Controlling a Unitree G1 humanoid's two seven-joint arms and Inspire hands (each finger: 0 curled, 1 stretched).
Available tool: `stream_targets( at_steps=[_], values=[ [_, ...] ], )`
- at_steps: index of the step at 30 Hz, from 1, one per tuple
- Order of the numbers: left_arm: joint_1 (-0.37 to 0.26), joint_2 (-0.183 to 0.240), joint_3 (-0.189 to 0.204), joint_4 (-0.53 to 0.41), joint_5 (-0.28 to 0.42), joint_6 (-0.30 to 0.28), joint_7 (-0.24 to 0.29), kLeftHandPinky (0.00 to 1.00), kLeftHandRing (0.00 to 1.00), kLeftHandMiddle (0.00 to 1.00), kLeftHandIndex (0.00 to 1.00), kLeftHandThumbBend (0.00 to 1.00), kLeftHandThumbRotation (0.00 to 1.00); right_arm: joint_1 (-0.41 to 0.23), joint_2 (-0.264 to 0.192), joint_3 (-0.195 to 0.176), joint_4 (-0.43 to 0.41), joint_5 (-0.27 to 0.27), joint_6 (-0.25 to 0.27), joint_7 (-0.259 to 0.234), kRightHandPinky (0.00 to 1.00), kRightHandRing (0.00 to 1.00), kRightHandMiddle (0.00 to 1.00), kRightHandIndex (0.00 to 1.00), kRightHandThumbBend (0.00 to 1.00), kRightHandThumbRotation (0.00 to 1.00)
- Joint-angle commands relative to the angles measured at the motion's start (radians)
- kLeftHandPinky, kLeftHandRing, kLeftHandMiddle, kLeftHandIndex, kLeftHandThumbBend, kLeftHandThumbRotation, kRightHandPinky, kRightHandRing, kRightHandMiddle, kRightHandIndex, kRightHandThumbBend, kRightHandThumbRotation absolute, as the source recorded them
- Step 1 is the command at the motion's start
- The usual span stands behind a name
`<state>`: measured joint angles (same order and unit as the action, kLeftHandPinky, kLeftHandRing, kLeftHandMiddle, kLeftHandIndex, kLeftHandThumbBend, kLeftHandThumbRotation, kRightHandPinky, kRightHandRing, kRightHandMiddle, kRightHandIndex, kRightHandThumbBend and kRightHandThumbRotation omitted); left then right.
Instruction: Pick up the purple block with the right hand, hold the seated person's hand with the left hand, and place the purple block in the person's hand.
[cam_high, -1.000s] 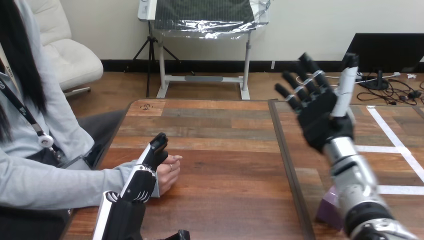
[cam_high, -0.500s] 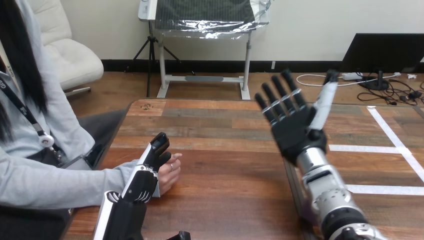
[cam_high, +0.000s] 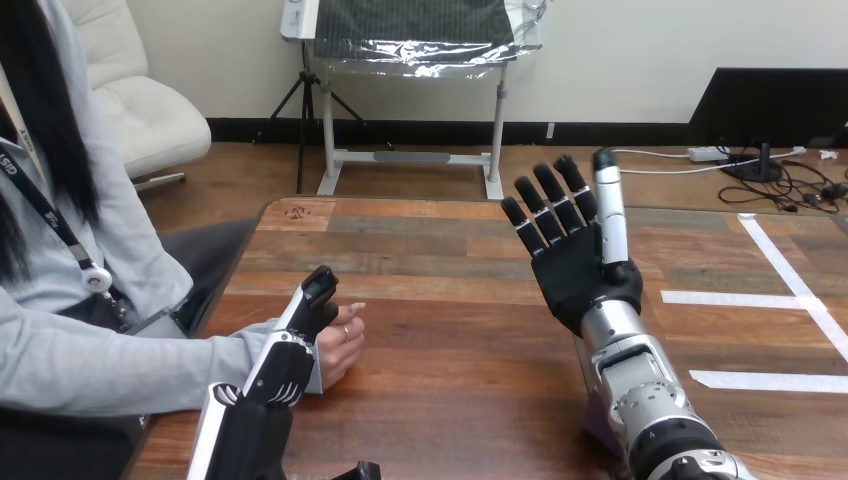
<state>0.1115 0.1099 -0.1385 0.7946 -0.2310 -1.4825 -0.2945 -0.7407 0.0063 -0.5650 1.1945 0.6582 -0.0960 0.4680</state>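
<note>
My right hand (cam_high: 577, 268) is raised above the middle of the table, open, palm towards me with straight fingers pointing up and nothing in it. Only a pale sliver of the purple block (cam_high: 596, 424) shows by the table's near edge; my right forearm (cam_high: 640, 390) covers most of it. My left hand (cam_high: 296, 340) reaches in from the bottom left, open, its straight fingers held well above the person's hand (cam_high: 338, 345). That hand rests loosely curled on the table at the left side, below my fingers. I see no finger of mine curled round it.
A dark seam (cam_high: 568, 300) runs from front to back where two wooden tabletops meet. White tape strips (cam_high: 775, 275) mark the right tabletop. The person's grey sleeve (cam_high: 110, 365) lies along the table's left edge.
My right hand has swung left from over the right tabletop towards the middle, still open. Its forearm now covers most of the purple block. My left hand and the person's hand have stayed put.
</note>
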Motion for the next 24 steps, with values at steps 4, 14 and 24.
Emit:
stream_targets(
  at_steps=[4,14,24],
  values=[
    [-0.047,-0.012,0.024,-0.011,0.017,-0.026,0.008,0.92,0.95,0.96,0.91,1.0,0.62,-0.035,0.003,-0.011,0.01,-0.005,-0.014,0.044,0.0,0.0,0.05,0.08,0.35,0.0],
    [-0.049,-0.004,0.0,-0.013,-0.004,-0.017,0.002,0.92,0.95,0.96,0.91,1.0,0.62,-0.034,-0.007,-0.013,0.014,-0.013,-0.004,0.06,0.0,0.01,0.05,0.07,0.36,0.0],
    [-0.048,-0.012,0.015,-0.013,0.015,-0.018,0.005,0.92,0.96,0.96,0.91,1.0,0.63,-0.033,-0.017,0.0,0.005,-0.035,-0.002,0.066,0.0,0.01,0.05,0.07,0.34,0.0]
  ],
)
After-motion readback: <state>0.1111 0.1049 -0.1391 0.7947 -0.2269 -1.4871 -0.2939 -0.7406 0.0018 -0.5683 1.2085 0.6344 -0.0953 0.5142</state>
